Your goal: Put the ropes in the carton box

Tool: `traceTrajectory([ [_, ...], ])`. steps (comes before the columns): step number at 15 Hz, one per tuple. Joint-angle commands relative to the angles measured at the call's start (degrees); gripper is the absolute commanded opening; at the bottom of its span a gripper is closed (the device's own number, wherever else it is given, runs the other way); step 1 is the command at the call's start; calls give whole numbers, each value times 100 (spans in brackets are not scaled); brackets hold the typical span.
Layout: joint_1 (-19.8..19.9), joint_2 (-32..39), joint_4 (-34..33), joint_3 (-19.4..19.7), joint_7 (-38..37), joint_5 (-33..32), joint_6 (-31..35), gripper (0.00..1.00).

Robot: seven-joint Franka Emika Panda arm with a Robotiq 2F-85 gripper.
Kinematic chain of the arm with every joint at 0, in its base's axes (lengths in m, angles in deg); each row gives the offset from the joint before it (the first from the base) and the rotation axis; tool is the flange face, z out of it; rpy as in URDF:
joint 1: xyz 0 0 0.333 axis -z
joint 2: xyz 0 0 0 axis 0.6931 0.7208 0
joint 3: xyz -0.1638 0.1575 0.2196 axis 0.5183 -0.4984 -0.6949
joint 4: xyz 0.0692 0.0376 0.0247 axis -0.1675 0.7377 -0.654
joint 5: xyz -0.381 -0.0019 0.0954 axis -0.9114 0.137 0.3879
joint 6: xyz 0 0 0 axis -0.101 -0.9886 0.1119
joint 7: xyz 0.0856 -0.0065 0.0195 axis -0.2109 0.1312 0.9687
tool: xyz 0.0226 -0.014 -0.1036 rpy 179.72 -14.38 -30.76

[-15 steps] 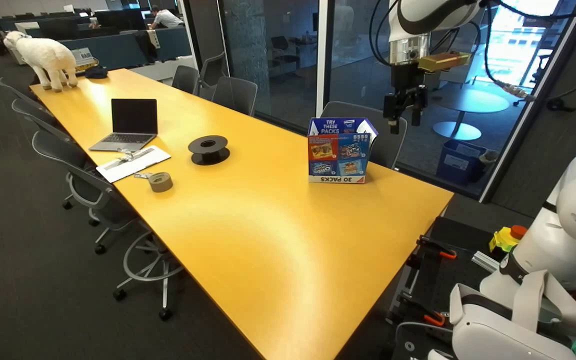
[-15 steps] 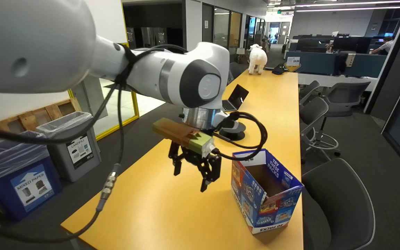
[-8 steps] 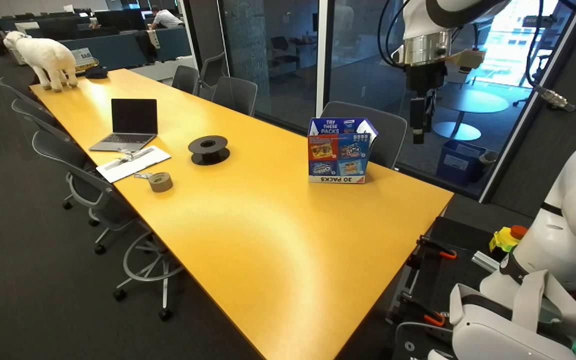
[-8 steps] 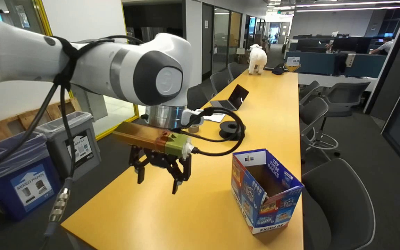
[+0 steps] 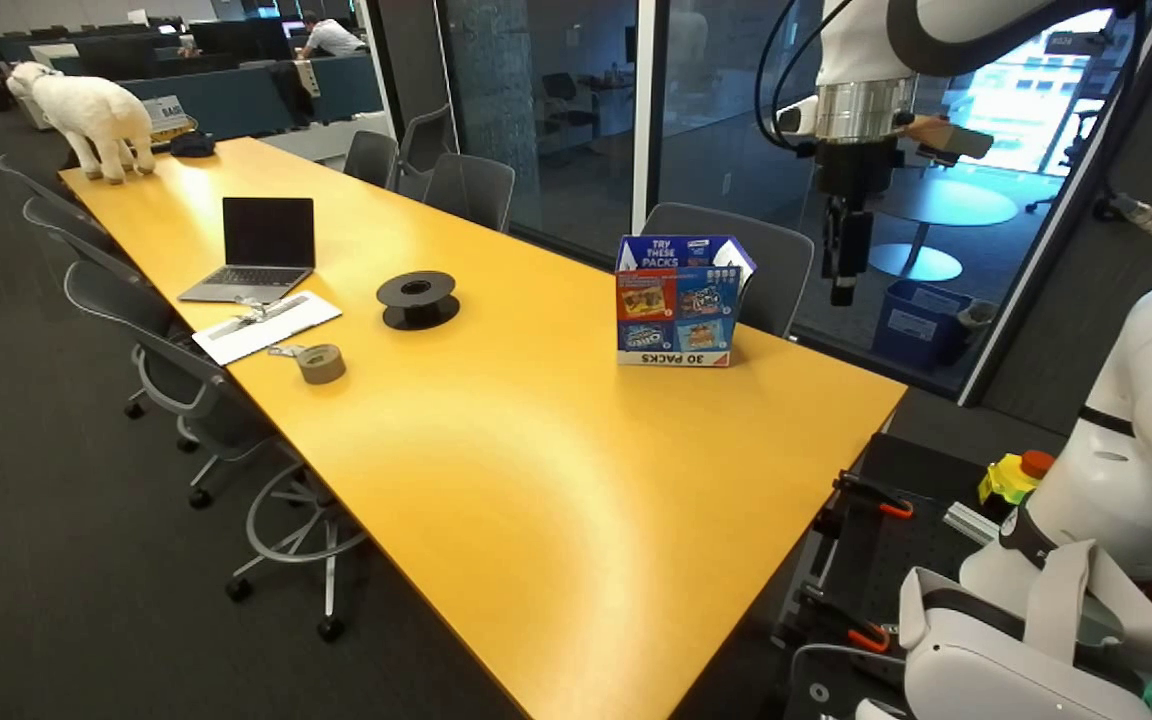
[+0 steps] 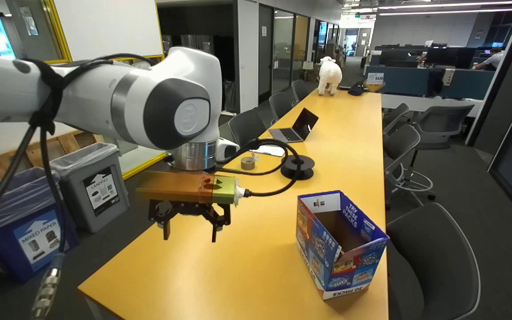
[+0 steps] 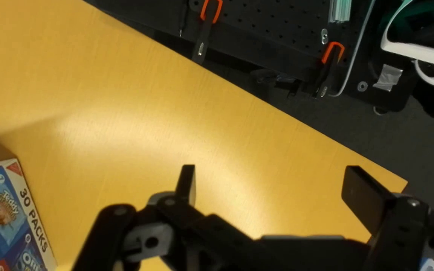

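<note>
Gripper (image 6: 190, 240) hangs over table (image 6: 238, 275), jaws wide apart, holding nil. Wrist view: tbl corner shows nr one jaw, clamps (image 7: 202, 45) past end edge. Carton box (image 6: 320, 246) open top up, nr long edge, chair (image 6: 434, 258) just beyond. Tabletop stretches betw. gripper & box; spool (image 5: 418, 300) farther down.

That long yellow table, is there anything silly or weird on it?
Yes: a toy sheep stands at the far end, which looks odd on an office table with a laptop. I see nothing spilled.

In an exterior view, carton box (image 5: 678, 318) on the table (image 5: 536, 450), right of spool (image 5: 417, 299), tape (image 5: 322, 366) and laptop (image 5: 261, 250).
</note>
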State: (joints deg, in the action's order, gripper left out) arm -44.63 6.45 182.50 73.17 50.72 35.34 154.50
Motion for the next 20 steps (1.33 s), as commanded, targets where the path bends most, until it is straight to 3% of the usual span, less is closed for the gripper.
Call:
traceTrajectory([
  [1, -91, -409, 344, 138, 197, 6, 501, 100],
  [7, -43, -682, 568, 125, 33, -15, 902, 100],
  [8, -68, -430, 394, 125, 48, -32, 687, 100],
  [20, -72, -545, 497, 128, 42, -36, 773, 100],
])
